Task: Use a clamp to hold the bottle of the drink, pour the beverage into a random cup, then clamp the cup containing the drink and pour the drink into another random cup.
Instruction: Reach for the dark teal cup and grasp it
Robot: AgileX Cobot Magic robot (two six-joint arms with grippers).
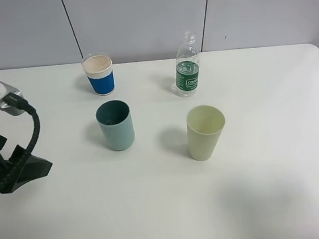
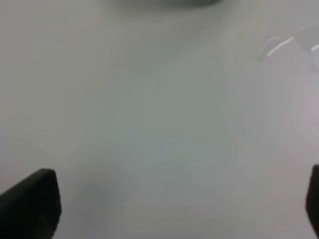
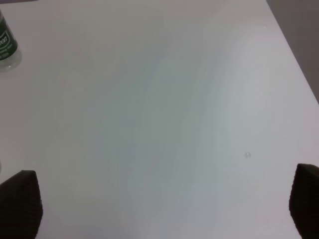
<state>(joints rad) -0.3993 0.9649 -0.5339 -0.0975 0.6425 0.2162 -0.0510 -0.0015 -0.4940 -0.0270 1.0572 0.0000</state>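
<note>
The clear plastic bottle [image 1: 187, 65] with a green label stands upright near the back of the tabletop [image 1: 264, 142], right of a blue-banded paper cup [image 1: 99, 74] and behind a teal cup [image 1: 115, 125] and a pale green cup [image 1: 205, 132], while the left fingers [image 2: 30, 204] and right fingers [image 3: 20, 204] are spread wide.

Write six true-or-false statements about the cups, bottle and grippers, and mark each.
1. The bottle stands upright. True.
2. The teal cup lies on its side. False: it stands upright.
3. The pale green cup stands nearer the exterior camera than the bottle. True.
4. The left gripper grips the bottle. False: it is open and holds nothing.
5. The blue paper cup touches the bottle. False: they stand well apart.
6. The right gripper is open. True.
</note>
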